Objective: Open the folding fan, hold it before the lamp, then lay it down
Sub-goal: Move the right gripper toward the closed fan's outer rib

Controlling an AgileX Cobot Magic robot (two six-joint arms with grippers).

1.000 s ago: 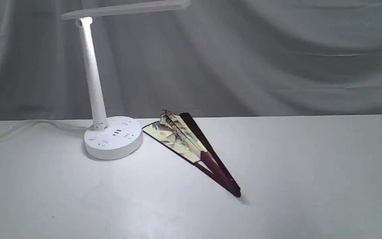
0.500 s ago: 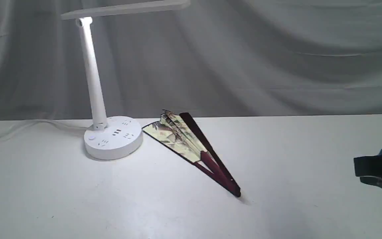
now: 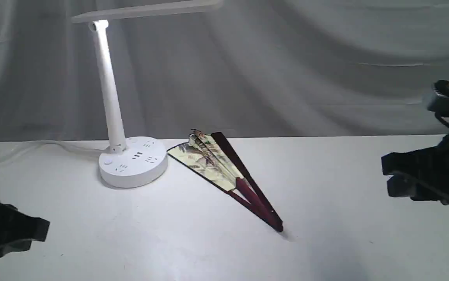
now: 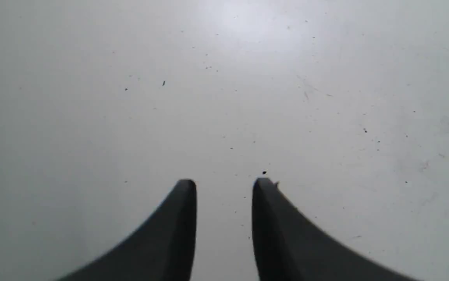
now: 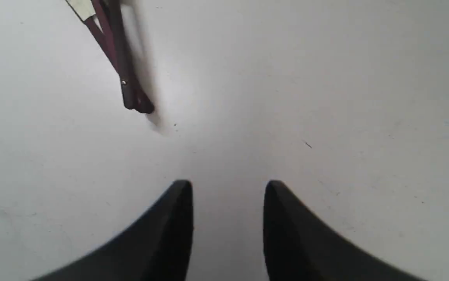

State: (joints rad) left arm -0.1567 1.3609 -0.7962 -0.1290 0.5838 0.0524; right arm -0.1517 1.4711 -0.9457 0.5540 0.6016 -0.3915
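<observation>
On the white table (image 3: 345,242), a little left of centre, I see the folding fan (image 3: 218,168) lying flat and only slightly spread, a narrow wedge. Its cream painted paper end points far-left and sits just beside the round base of the lamp (image 3: 132,168); I cannot tell whether they touch. Its maroon ribs converge at the pivot, which points near-right. The lamp stands upright at far left, its flat head reaching rightward. My left gripper (image 4: 224,182) hovers low at the near-left edge of the scene, well apart from the fan, its jaws parted by a modest gap with only bare tabletop between them. My right gripper (image 5: 228,183) hangs at the right edge above the table, its jaws likewise parted and holding nothing. Its wrist camera catches the fan's pivot end, apart from the fingertips. Grey draped cloth (image 3: 306,78) fills the far background.
</observation>
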